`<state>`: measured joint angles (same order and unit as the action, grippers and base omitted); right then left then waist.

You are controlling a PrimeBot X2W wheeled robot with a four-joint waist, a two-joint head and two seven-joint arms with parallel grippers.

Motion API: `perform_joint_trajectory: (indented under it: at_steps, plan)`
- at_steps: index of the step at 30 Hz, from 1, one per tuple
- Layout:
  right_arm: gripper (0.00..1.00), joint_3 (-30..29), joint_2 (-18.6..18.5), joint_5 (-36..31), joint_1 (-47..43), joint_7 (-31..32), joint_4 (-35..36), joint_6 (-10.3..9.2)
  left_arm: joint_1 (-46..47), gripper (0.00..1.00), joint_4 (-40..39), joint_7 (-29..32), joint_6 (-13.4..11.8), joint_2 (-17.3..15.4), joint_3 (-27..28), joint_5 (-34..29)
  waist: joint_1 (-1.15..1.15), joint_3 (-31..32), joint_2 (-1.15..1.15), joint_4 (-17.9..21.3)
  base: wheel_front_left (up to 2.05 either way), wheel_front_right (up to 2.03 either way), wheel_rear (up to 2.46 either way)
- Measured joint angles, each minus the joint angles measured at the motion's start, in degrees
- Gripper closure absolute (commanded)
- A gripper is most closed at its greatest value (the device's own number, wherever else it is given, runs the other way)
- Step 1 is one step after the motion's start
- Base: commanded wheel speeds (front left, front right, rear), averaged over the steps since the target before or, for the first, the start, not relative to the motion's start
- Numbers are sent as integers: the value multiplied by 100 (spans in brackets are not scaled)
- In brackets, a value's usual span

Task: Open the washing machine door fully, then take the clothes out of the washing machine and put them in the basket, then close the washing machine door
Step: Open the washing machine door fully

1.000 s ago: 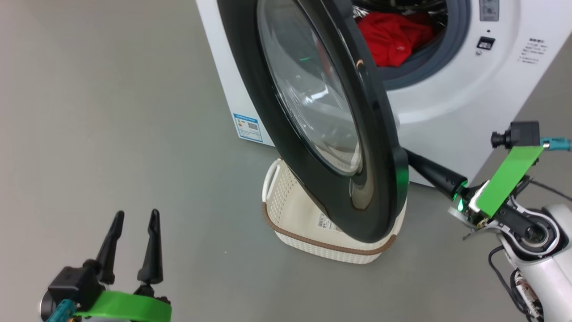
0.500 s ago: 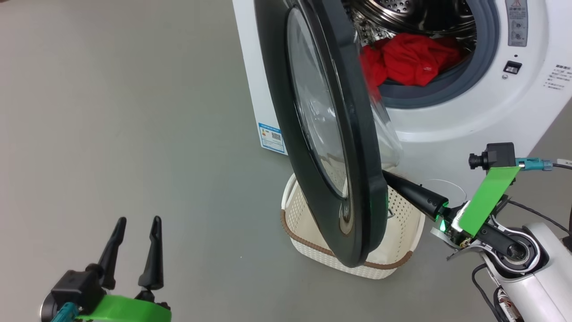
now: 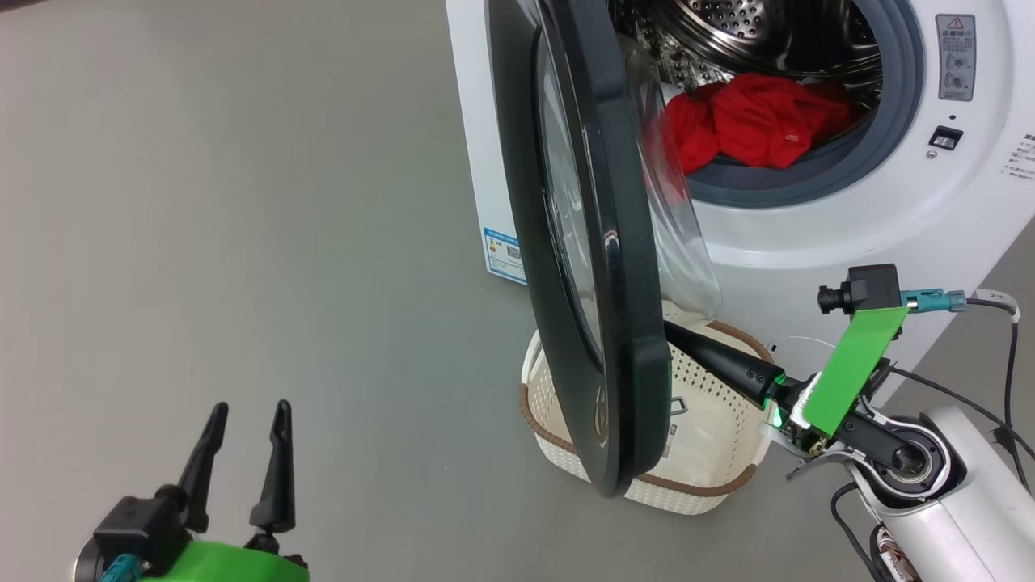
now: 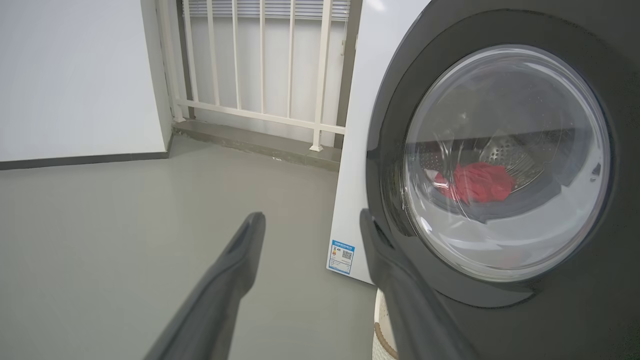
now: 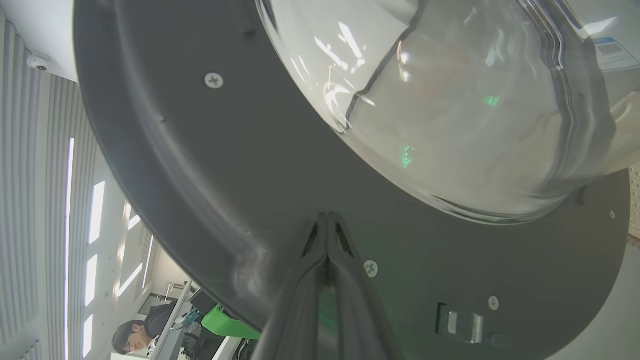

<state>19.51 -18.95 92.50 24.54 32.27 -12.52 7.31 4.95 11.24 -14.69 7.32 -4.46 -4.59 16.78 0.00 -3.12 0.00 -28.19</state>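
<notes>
Plainly the glossy-black door [image 3: 623,242] gapes; right fingers [image 3: 720,365] closed, left fingers [image 3: 275,473] spread, both empty.

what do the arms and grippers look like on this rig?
Left gripper and right gripper: two long tapered black fingers each. Green plate at each wrist; small black camera with teal plug. Right forearm glossy white, black cables.

left gripper [image 4: 310,220] spread wide over the floor, red clothes [image 4: 475,182] visible through the washing machine door [image 4: 505,165] glass.
</notes>
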Motion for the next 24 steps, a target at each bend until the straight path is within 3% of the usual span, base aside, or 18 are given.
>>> perform_joint_trajectory:
  at_steps: [24]
  plan:
    - [100,-30,183,-118,-4,141,-42,0,-18,0,14,0,0,2,18,-1,0,91,0,168,0,0,0]
